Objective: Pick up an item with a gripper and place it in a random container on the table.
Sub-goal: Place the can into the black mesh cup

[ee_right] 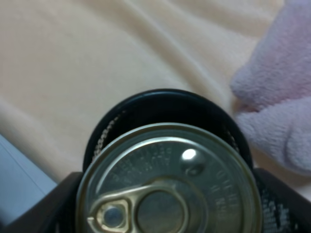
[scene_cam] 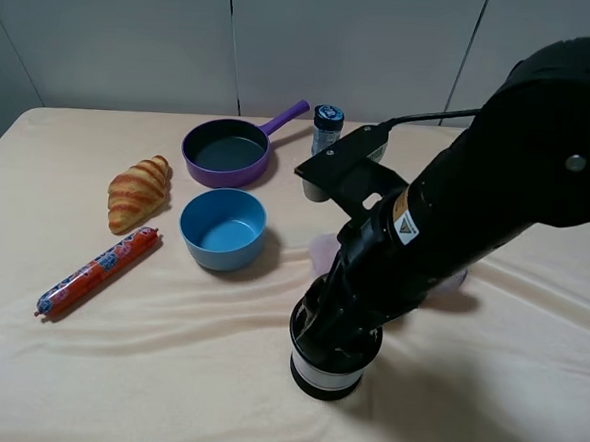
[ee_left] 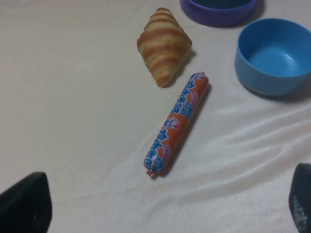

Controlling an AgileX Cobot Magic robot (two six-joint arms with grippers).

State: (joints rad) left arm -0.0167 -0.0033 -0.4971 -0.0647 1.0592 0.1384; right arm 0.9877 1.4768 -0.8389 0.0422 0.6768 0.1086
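Right hand (ee_right: 170,201): closed tight on tin can (ee_right: 167,165), hovering over mesh cup (scene_cam: 327,371) at 5 o'clock from blue bowl (scene_cam: 222,229). Handling: centring, lowering inside rim before releasing.

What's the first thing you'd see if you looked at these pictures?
The big black robot arm fills the right side, reaching down to a black mesh cup at the front. Close up, a shiny tin can with a pull tab hangs right over that cup's mouth. A croissant and sausage lie on the left.
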